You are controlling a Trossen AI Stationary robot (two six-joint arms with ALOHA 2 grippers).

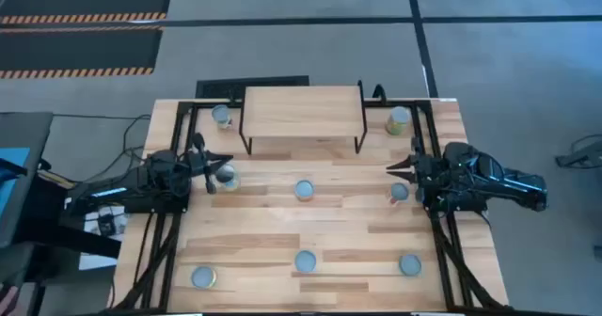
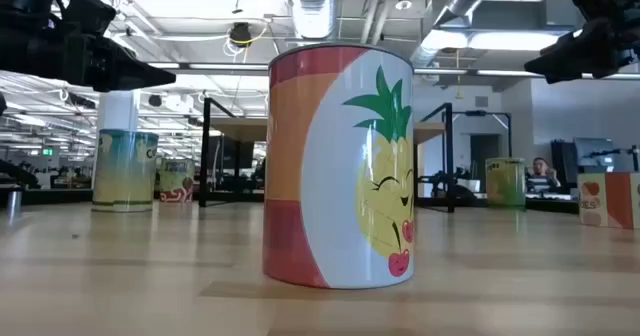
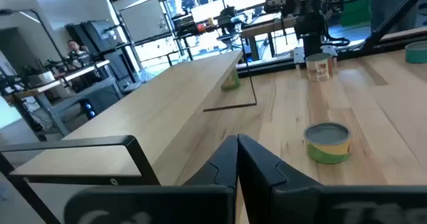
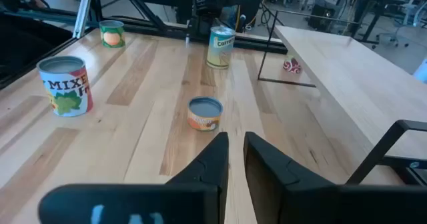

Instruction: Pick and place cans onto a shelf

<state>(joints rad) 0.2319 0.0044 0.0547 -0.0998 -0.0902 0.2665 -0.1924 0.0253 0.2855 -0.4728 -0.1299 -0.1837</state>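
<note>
The shelf, a light-wood board on thin black legs, stands at the table's far middle and also shows in the left wrist view. Eight cans stand upright on the tabletop: two beside the shelf, three in the middle row, three near the front edge. My left gripper hovers shut by the yellow-green can. My right gripper hovers over the table's right part, its fingers together but for a narrow slit. Both are empty.
The low view is filled by a red-orange can with a pineapple picture. Black frame rails run along the table's left and right sides. Open wood lies between the can rows. A person sits in the room beyond.
</note>
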